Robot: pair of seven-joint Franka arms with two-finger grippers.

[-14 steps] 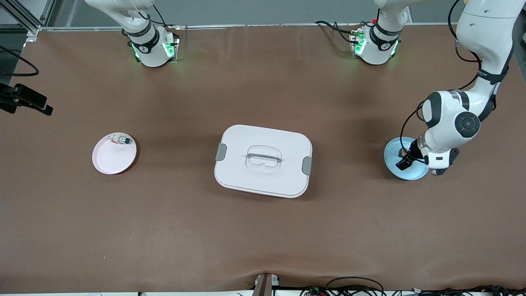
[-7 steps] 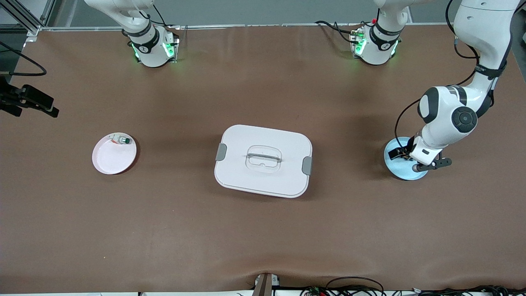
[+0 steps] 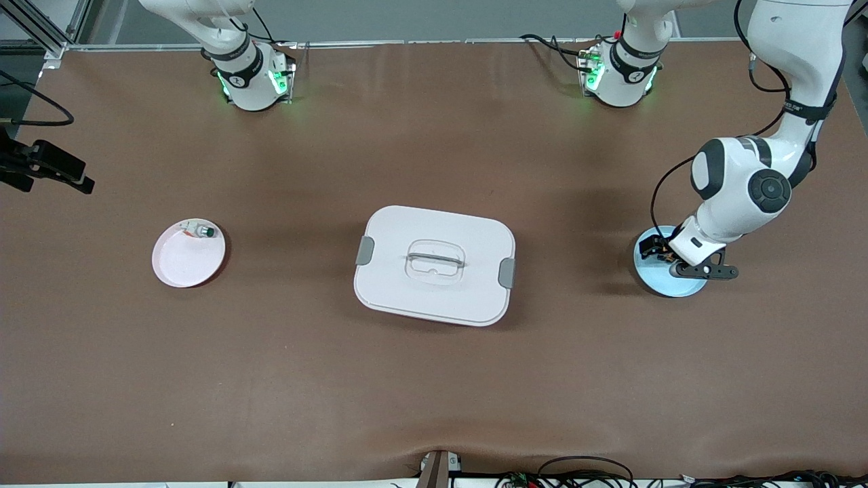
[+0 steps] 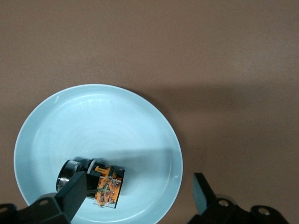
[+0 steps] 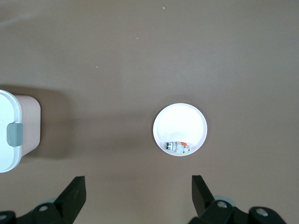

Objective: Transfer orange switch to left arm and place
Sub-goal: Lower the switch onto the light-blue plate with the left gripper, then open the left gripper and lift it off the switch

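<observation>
Left wrist view is showing the orange switch (image 4: 96, 184) lying on its side in the blue plate (image 4: 60, 121) at the left arm's end of the table, with the left gripper (image 3: 661, 252) hanging low over it, jaws apart and one finger over it, seemingly lining up a grasp. Between the plates, the box (image 3: 434, 264) is sitting mid-table as the obstacle. High over the pink plate (image 3: 183, 264), the right gripper (image 5: 139, 198) is waiting, jaws apart.
</observation>
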